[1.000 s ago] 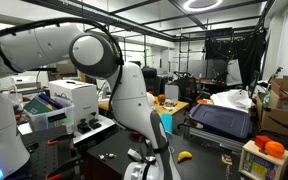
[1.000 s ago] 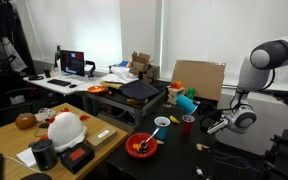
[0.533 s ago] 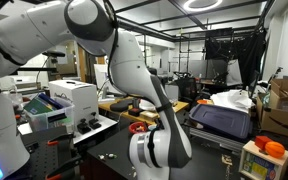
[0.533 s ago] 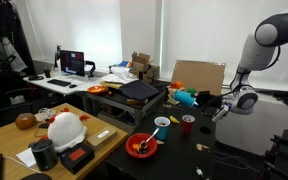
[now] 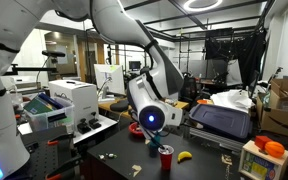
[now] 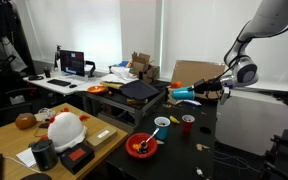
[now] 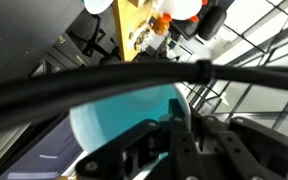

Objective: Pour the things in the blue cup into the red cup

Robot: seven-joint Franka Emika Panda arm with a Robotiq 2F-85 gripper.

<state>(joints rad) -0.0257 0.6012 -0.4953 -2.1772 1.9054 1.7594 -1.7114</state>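
Observation:
My gripper (image 6: 200,93) is shut on the blue cup (image 6: 183,94), which it holds on its side in the air, mouth turned toward the arm. In an exterior view the blue disc on the arm's wrist is a light, not the cup. The red cup (image 6: 188,124) stands upright on the black table, right below the tilted cup; in an exterior view the red cup (image 5: 166,160) sits just below and right of it. In the wrist view the blue cup (image 7: 119,125) fills the middle, with dark fingers (image 7: 180,140) pressed on its side. What is inside the blue cup is hidden.
A wide red bowl (image 6: 141,147) with a spoon and another blue cup (image 6: 162,123) lie beside the red cup. A banana (image 5: 184,155) rests on the table near it. A cardboard sheet (image 6: 197,74) stands behind, and a white plush chicken (image 6: 64,128) sits on the wooden desk.
The arm has risen a little, carrying the blue cup up, still on its side, above the red cup. The jaws stayed shut.

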